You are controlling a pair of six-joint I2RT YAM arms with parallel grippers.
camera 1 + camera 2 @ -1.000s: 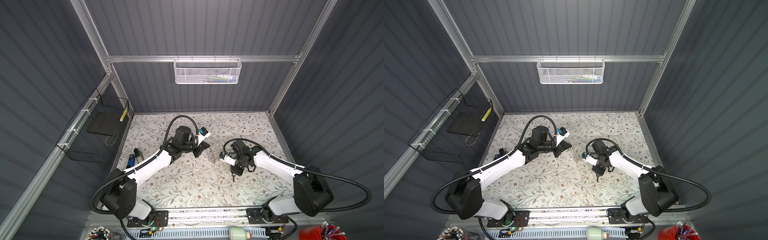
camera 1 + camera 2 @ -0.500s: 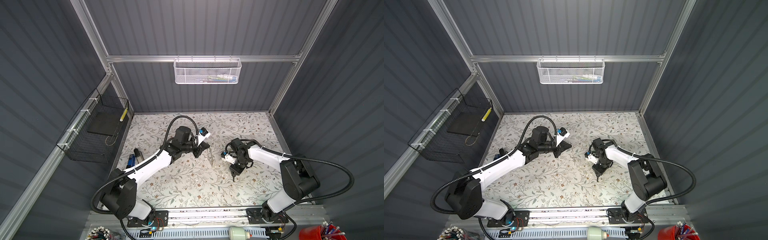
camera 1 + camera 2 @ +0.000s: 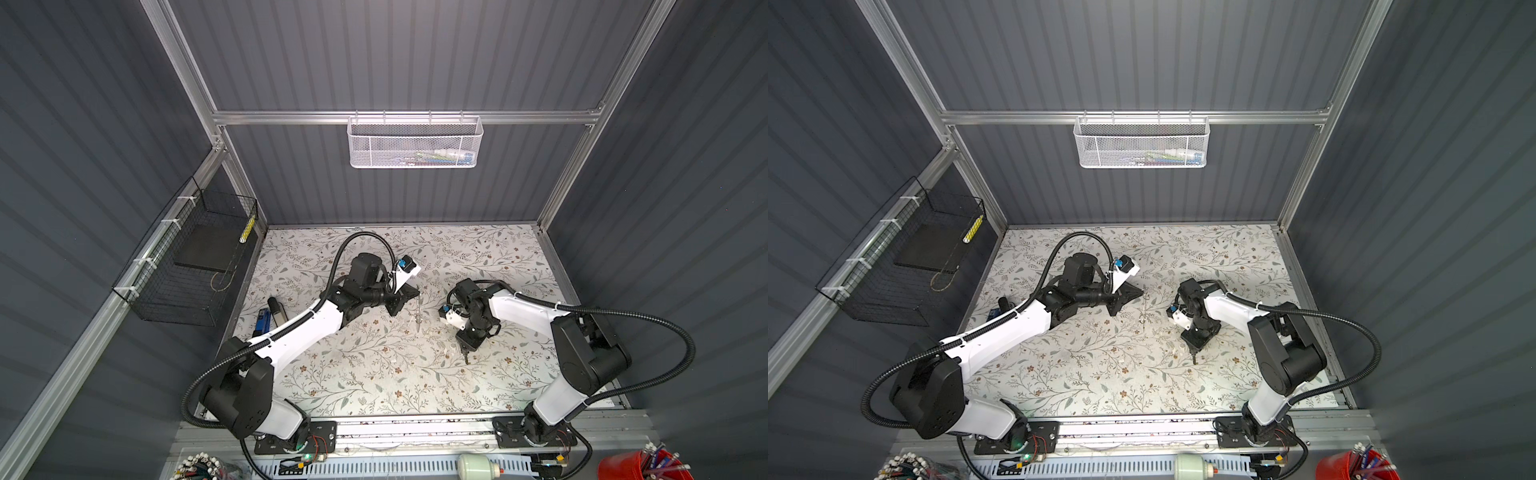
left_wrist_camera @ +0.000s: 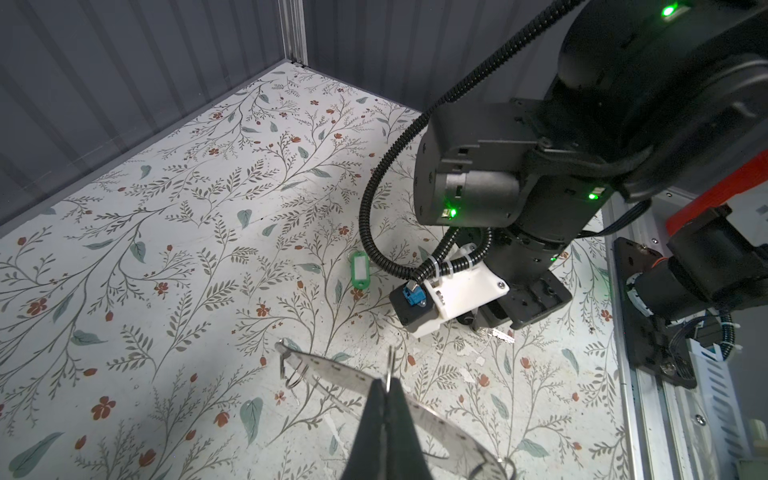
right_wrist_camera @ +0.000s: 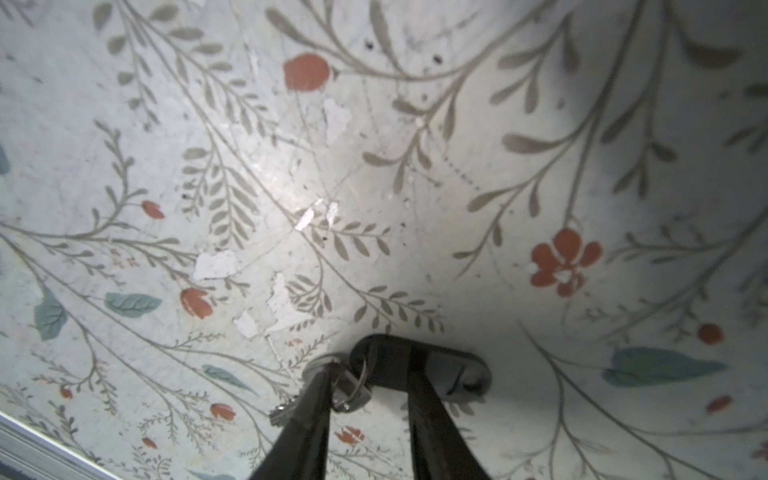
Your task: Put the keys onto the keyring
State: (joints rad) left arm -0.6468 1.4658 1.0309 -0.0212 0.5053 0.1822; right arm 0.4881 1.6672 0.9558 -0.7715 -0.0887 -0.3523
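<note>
At the surface's point(image 3: 374, 374) left edge lie one black item and one blue item point(image 3: 268, 318). The left jaws are clenched on the one keyring point(image 4: 328, 374), held on edge. One green key tag point(image 4: 360, 270) lies beside the right arm's cable point(image 4: 365, 216). The right jaws stand parted over one black-headed key point(image 5: 461, 372), a finger point(image 5: 424, 415) crossing it.

Light fell from overhead. In both top views the flowered tabletop point(image 3: 374, 374) point(image 3: 1100, 374) was bright and sharp, the grey walls point(image 3: 104, 124) dim, with wide-angle stretch toward the frame edges. The right wrist view had central glare and soft corners, and the key point(image 5: 453, 365) sat dark on the lit tabletop.
</note>
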